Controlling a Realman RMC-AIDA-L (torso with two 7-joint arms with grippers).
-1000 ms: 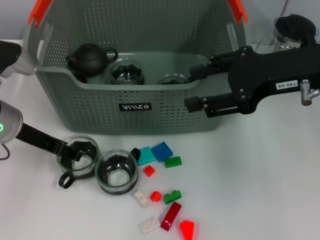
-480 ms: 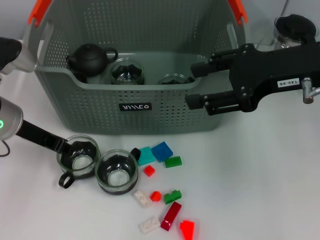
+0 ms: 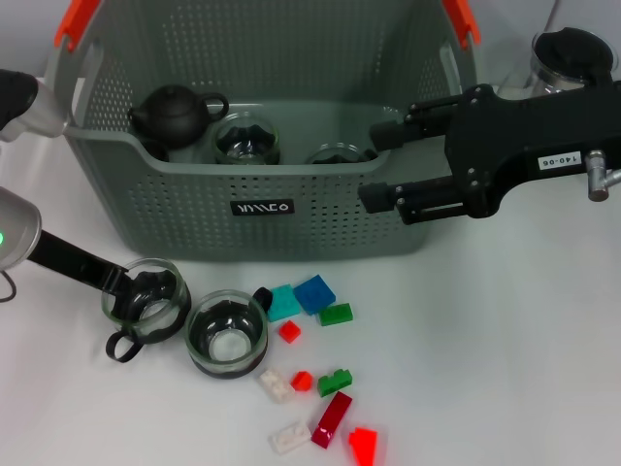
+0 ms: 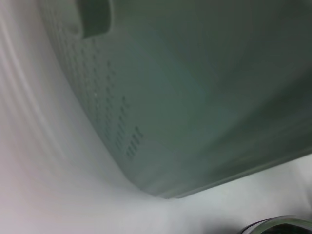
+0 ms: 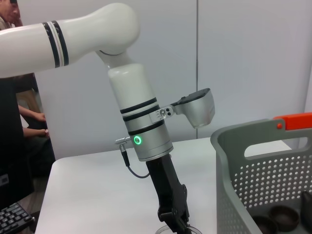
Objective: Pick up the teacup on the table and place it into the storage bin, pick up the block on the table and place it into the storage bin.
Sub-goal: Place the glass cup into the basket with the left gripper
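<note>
- Glass teacups are sitting both in and out of the storage bin (image 3: 146,184) in the head view: two clear cups (image 3: 246,138) and a dark teapot (image 3: 175,110) are already lying inside it, while two more are waiting on the white worktop (image 3: 505,369) in front.
- The left end effector (image 3: 146,288) is clamping on the rim of the left teacup (image 3: 146,301), which is tilting with its dark handle pointing down-left; whether it is clear of the worktop I cannot tell. The second teacup (image 3: 227,334) is standing upright just beside it.
- The right end effector (image 3: 378,167) is hovering at the bin's front right corner with its two fingers apart and nothing between them.
- The blocks (image 3: 312,293), in blue, teal, green, red and white, are lying scattered on the worktop near the cups, none in the bin as far as I can see, so that half of the job looks untouched.
- The left wrist view is showing only the grey-green perforated wall (image 4: 195,97) of the bin close up, and a sliver of glass rim (image 4: 282,226) at the edge.
- The right wrist view is showing the left arm (image 5: 146,136) reaching down to the worktop beside the bin's orange-handled end (image 5: 292,122).
</note>
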